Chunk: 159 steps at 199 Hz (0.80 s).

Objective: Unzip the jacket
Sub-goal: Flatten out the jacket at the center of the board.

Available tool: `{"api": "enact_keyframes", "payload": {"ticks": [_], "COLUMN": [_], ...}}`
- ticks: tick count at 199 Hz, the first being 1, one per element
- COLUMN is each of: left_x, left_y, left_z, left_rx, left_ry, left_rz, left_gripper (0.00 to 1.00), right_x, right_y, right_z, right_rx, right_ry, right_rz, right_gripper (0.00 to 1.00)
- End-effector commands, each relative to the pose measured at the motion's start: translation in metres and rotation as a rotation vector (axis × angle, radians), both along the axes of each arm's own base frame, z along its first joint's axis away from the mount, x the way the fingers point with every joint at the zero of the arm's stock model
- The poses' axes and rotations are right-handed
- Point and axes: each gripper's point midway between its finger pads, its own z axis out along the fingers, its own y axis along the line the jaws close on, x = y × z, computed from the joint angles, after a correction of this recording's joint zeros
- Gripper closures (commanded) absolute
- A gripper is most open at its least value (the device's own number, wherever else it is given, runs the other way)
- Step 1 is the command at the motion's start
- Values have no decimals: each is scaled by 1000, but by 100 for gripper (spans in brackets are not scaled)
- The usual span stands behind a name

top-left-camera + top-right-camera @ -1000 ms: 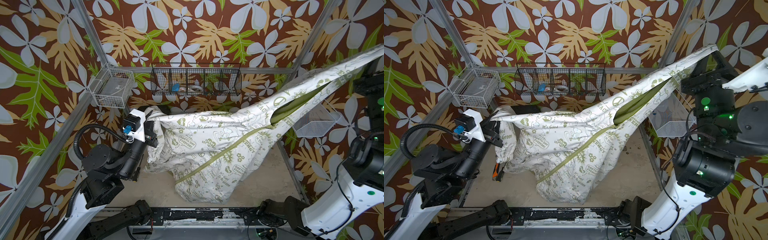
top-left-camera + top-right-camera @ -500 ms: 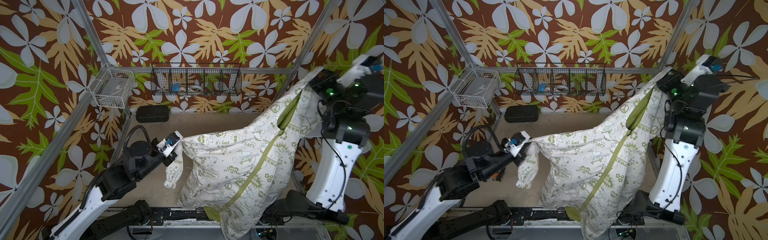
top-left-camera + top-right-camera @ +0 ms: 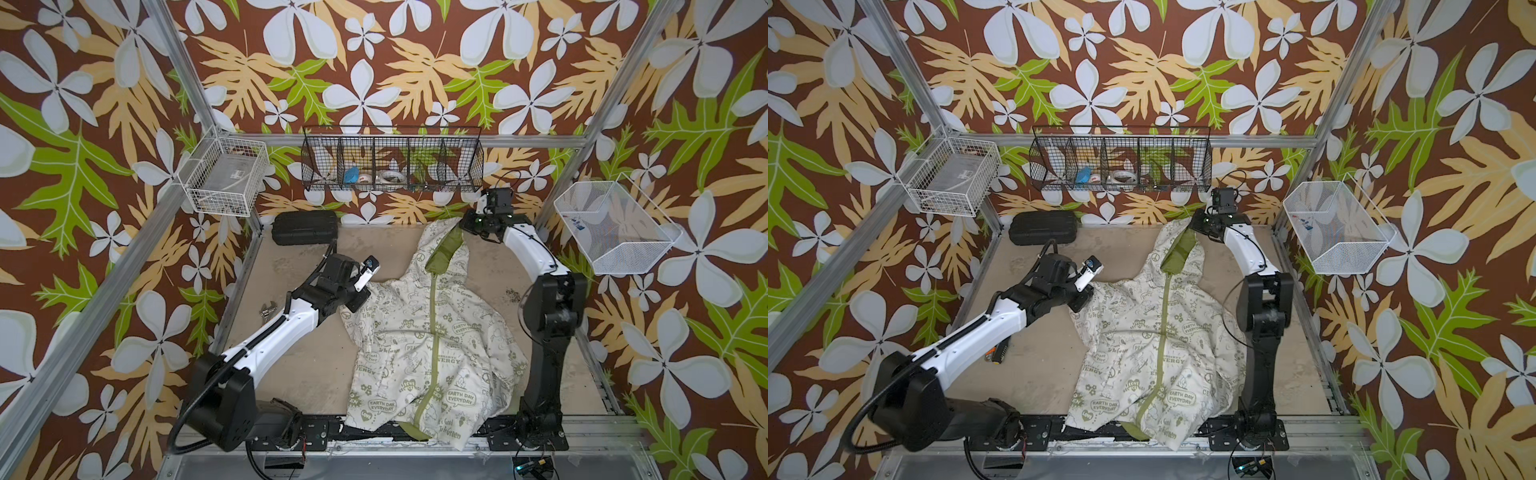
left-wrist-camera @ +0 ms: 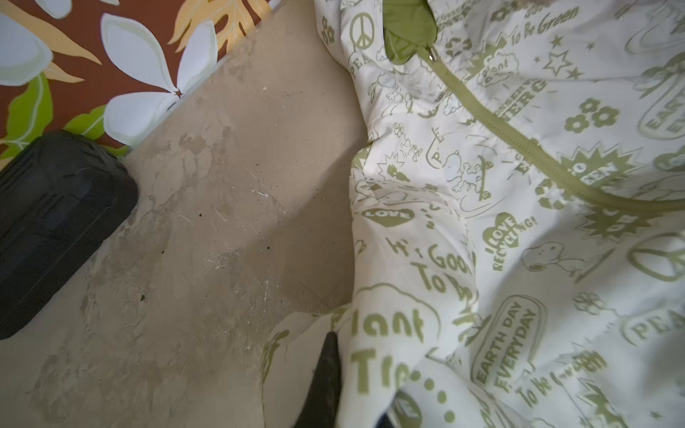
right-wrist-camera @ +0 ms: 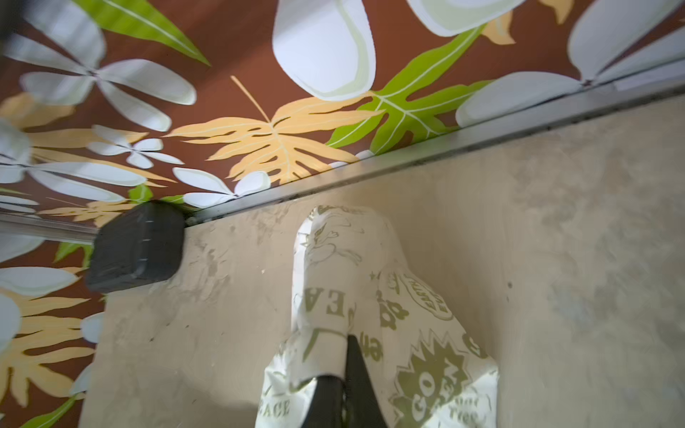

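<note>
The left arm reaches low from its near base diagonally across the table (image 3: 299, 361), its left hand (image 3: 351, 303) pressed together on a fold at the jacket (image 3: 415, 345) edge, by one shoulder. The right arm stands upright from its base, bends at the elbow and stretches toward the back wall, where the right hand (image 5: 346, 374) pinches the cloth at the tip of the hood (image 3: 446, 245).

The jacket lies front-up and fairly flat, its long axis running back to front: hood toward the back wall, hem draped over the near rail. The green zipper (image 3: 433, 332) runs closed down the middle, its slider up at the collar.

The table is sandy beige and scuffed. A black case (image 3: 304, 227) sits at the back, and wire baskets hang on floral-patterned walls
</note>
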Motion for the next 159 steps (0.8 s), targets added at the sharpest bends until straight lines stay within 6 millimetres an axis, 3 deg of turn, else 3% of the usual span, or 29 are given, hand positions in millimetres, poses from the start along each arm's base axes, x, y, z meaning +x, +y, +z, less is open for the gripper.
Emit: {"api": "enact_keyframes", "payload": {"ticks": [1,11,21,43,67,88,104,127,159], "left_x": [40,61,85,138,170,169,159,143,126], "left_y": [-6,1,18,57,77,73,75,86,110], "left_z": [7,7,6,1,-22,-34,-37,-34,-12], "left_rx": [-107,-167,-205,-230,-187,-181,-189,-179,-157], "left_ry": [-41,-22,-4,18,114,148,155,134,66], "left_rz": [7,56,120,260,317,298,321,371,510], "left_gripper": [100,100,100,100,87,54,2,0,0], "right_x": [48,64,71,65,54,36,18,-10,-57], "right_y": [5,2,-6,-27,-27,-32,-40,-59,-90], "right_z": [4,11,1,-29,-37,-35,-29,-12,12], "right_rx": [-19,-6,28,74,4,-25,-10,38,56], "right_ry": [-97,-158,-159,-107,-58,-5,23,63,158], "right_rz": [23,7,-23,-54,33,45,23,-22,-73], "right_gripper": [97,90,85,65,51,44,35,23,20]}}
